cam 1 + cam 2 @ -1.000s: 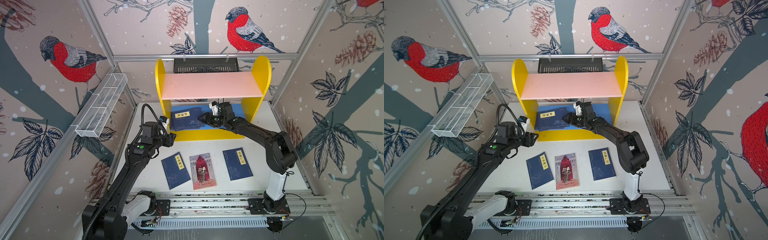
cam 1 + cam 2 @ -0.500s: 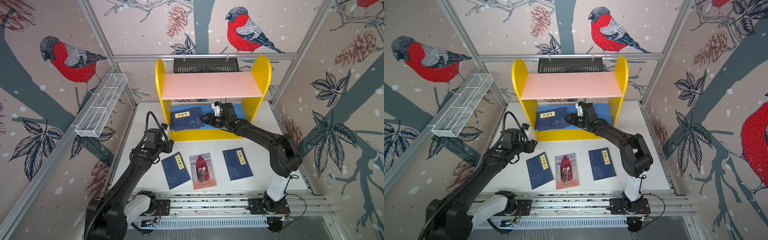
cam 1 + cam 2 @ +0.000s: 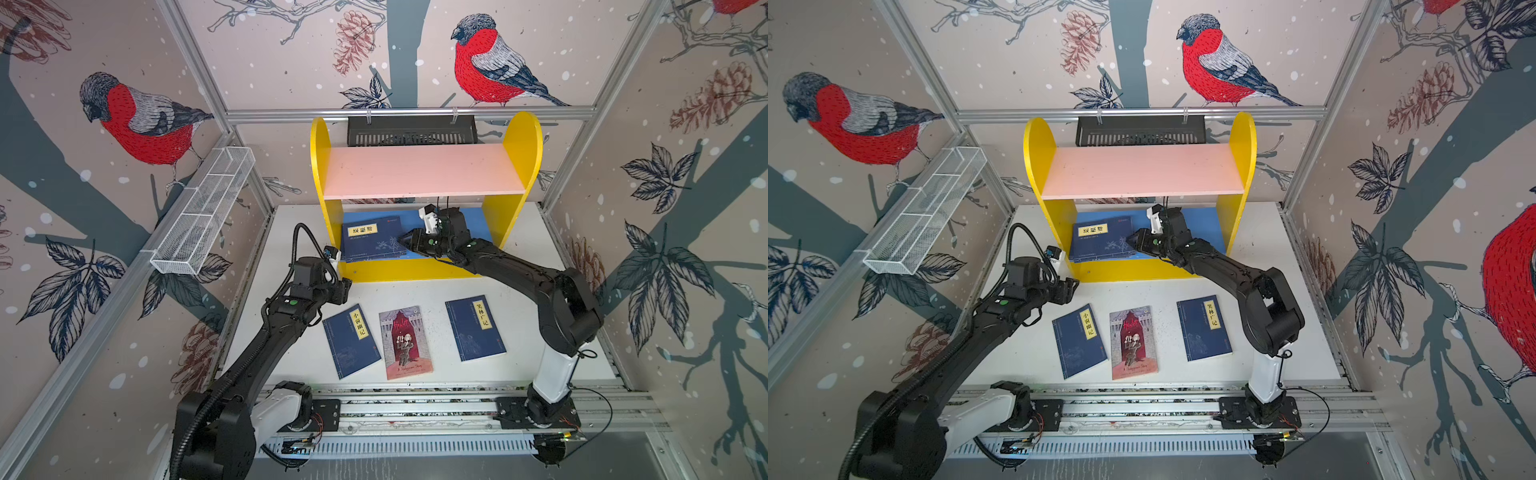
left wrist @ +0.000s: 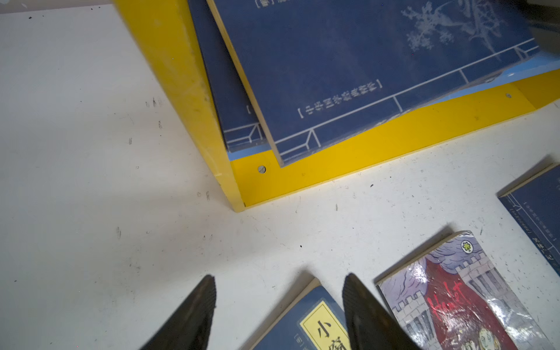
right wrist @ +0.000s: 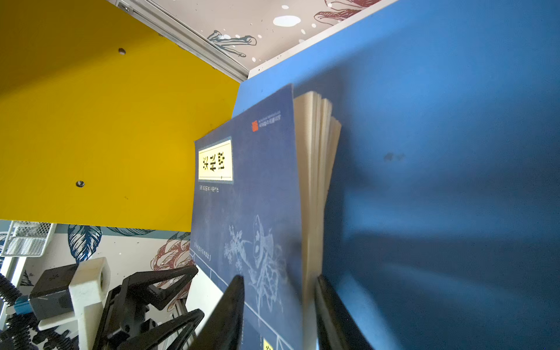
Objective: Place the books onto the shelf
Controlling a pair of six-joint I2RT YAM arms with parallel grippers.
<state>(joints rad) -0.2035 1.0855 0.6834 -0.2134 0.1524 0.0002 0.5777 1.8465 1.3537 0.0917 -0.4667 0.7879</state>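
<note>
**Two books shelved, three left on the surface**

The right end effector (image 3: 405, 241) reaches under the pink upper board (image 3: 419, 172) of the yellow-sided shelf (image 3: 521, 137). It meets the near corner of the top navy book (image 3: 372, 239), which lies flat on the blue lower board (image 3: 478, 216). The low, sideways reach looks chosen to clear the upper board. The grip at the book's open edge suggests the book is being squared up or re-seated, not lifted away.

The left end effector (image 3: 347, 286) hangs open and empty well above the surface (image 3: 519, 232). It sits beside the shelf's front corner, over the top corner of the left navy book (image 3: 351, 340), likely its next pick. The Hamlet paperback (image 3: 405, 343) and the right navy book (image 3: 473, 328) lie flat alongside, apart from each other.

In both top views the right arm's fingertips show at the top navy book's edge. The right wrist view shows one finger (image 5: 230, 303) over the cover and the other beyond the fanned pages, so they straddle the book. Whether they actually pinch it cannot be told.

The left wrist view shows a lower navy book (image 4: 224, 91) beneath the top one, pushed against the yellow side panel. The upper book sits askew, its corner overhanging the shelf's front lip.
</note>
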